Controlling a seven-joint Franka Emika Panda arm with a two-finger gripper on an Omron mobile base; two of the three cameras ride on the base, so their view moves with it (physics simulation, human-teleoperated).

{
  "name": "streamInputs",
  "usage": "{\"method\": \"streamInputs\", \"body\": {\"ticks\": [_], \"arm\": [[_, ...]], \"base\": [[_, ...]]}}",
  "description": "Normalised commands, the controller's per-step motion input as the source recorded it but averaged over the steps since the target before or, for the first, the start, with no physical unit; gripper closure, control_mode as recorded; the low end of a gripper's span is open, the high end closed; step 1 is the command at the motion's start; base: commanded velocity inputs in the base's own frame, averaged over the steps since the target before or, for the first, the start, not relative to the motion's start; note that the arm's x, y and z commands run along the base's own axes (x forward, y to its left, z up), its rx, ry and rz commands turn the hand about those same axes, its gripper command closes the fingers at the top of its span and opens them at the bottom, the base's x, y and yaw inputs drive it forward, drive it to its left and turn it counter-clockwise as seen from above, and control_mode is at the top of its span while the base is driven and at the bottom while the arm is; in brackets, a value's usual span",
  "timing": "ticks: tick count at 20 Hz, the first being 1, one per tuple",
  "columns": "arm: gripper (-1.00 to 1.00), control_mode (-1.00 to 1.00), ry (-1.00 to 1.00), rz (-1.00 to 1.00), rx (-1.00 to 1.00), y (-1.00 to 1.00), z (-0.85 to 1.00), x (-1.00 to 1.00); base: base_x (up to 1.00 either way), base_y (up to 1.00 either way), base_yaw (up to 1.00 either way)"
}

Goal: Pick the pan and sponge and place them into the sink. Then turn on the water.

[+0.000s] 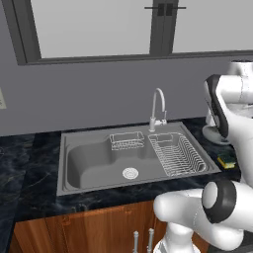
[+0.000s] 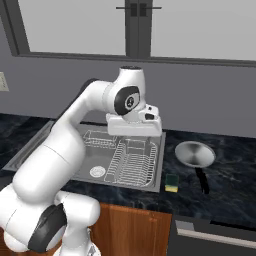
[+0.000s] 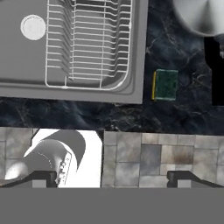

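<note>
The pan (image 2: 195, 153) sits upright on the dark marble counter (image 2: 230, 170), to the right of the sink (image 2: 161, 155) and clear of its rim. Its black handle (image 2: 202, 180) extends toward the counter's front edge. In the hand view the pan lies at the upper right, beyond and to the right of the end effector (image 3: 111, 178), with nothing touching it.

The sponge (image 3: 166, 84) lies flat on the counter, green face up, with its yellow body visible along one side. It rests just beside the sink's right front corner, between the sink and the pan handle, apart from both. It lies ahead of the end effector and slightly toward its right finger.

The end effector is open: both dark fingertips (image 3: 188, 178) stand wide apart with nothing between them. It hangs above the front edge of the counter, pointing downward, well above the sponge and pan.

The sink is empty of task items. A wire dish rack (image 2: 131, 166) occupies its right portion, a small wire basket (image 1: 127, 141) hangs at the rear, and the round drain (image 1: 130, 173) sits in the basin floor. The curved faucet (image 1: 158, 106) stands behind the basin.
</note>
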Motion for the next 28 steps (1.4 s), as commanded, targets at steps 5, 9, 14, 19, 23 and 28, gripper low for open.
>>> {"method": "streamInputs", "body": {"ticks": [5,9,14,19,23,28], "arm": [[-1.0,-1.0,0.04,0.0,0.0,-0.35,-0.04,0.08],[-1.0,-1.0,0.02,0.01,0.0,-0.36,-0.11,0.05],[-1.0,-1.0,-0.01,0.02,0.0,-0.34,-0.18,0.06],[-1.0,-1.0,-0.04,0.04,0.0,-0.31,-0.21,0.09],[-1.0,-1.0,-0.05,0.03,0.0,-0.29,-0.19,0.12],[-1.0,-1.0,-0.01,0.03,0.0,-0.32,-0.14,0.19]], "base": [[0.0,0.0,0.0],[0.0,0.0,0.0],[0.0,0.0,0.0],[0.0,0.0,0.0],[0.0,0.0,0.0],[0.0,0.0,0.0]]}}
